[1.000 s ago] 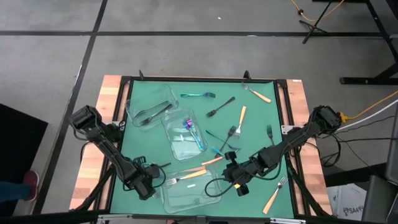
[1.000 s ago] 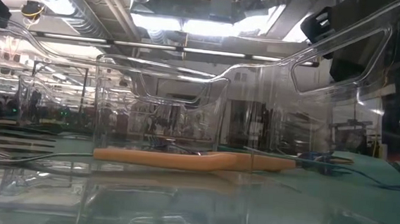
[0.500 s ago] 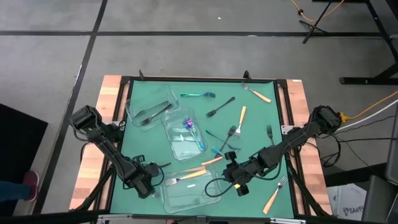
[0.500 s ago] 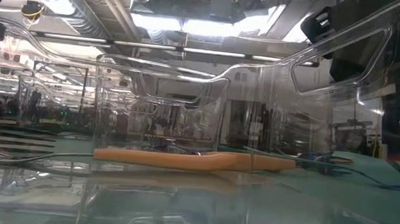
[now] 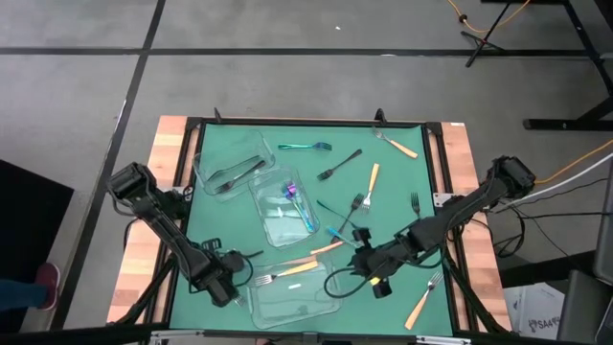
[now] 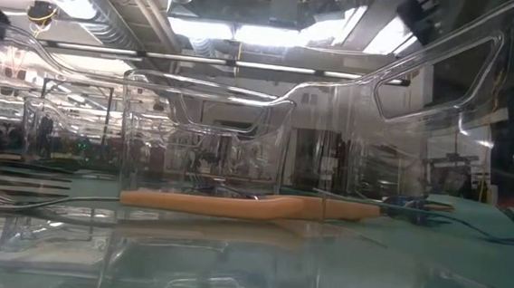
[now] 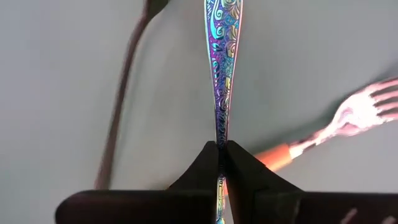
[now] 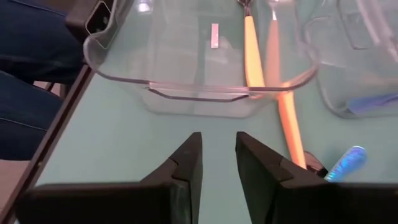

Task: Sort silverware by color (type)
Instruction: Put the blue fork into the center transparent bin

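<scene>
the left gripper [image 7: 221,148] is low over the green table [image 5: 230,225] near its front left corner, just beside the left end of the front clear container [image 5: 292,292]. its jaws are clenched on the thin handle of an iridescent utensil [image 7: 222,68], which runs straight out from between the dark fingers [image 7: 202,163]. beside this handle on the mat lie a black utensil [image 7: 121,106] and an orange-handled fork [image 7: 339,124].

the right gripper [image 8: 217,163] is near the front edge of the table, at the right end of the front clear container. its jaws stand a little apart and grasp nothing. two orange handles [image 8: 252,43] lie close ahead of it, one inside the container and one [image 8: 283,93] resting on the mat just outside it.

the rest of the silverware is spread over the table. an iridescent piece [image 5: 308,216] lies in the middle clear container [image 5: 273,206], and black pieces [image 5: 235,174] lie in the rear left container [image 5: 215,153]. a teal fork [image 5: 305,147], a black utensil [image 5: 340,166] and two orange-handled ones [image 5: 397,144] [image 5: 371,180] lie near the rear edge. a black fork [image 5: 416,205] lies near the right edge, and another orange-handled fork [image 5: 424,299] lies near the front right corner.
</scene>
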`<action>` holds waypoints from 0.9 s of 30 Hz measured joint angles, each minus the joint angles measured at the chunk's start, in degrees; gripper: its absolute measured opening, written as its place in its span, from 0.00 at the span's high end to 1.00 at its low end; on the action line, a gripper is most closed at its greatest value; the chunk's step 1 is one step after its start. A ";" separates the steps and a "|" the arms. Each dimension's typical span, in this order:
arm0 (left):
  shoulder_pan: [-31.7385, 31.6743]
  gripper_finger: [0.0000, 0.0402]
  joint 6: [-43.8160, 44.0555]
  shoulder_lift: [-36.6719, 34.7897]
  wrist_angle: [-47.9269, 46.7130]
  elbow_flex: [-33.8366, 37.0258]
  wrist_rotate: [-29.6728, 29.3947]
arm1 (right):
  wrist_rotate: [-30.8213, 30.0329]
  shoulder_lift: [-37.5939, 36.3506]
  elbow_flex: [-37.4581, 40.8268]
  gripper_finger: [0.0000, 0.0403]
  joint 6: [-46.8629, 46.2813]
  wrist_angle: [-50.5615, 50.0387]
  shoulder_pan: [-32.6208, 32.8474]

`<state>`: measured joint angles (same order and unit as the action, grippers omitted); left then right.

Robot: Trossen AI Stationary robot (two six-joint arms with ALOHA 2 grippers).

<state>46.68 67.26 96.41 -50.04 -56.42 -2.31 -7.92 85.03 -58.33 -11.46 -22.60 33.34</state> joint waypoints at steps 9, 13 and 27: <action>-0.50 0.99 -3.45 -0.05 -14.94 -11.58 -0.04 | 0.00 -6.68 -0.02 0.78 0.00 -3.62 0.00; -1.74 0.99 -4.89 -0.07 -25.77 -18.82 -2.11 | 0.00 -8.81 -0.02 0.78 0.00 -4.58 0.00; -15.17 0.99 -38.43 -0.20 -33.78 -38.39 -26.77 | -0.01 -10.62 -0.02 0.78 7.81 -4.64 0.00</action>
<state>31.50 28.83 96.20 -83.82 -94.80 -29.08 -7.93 74.41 -58.35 -3.65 -27.24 33.34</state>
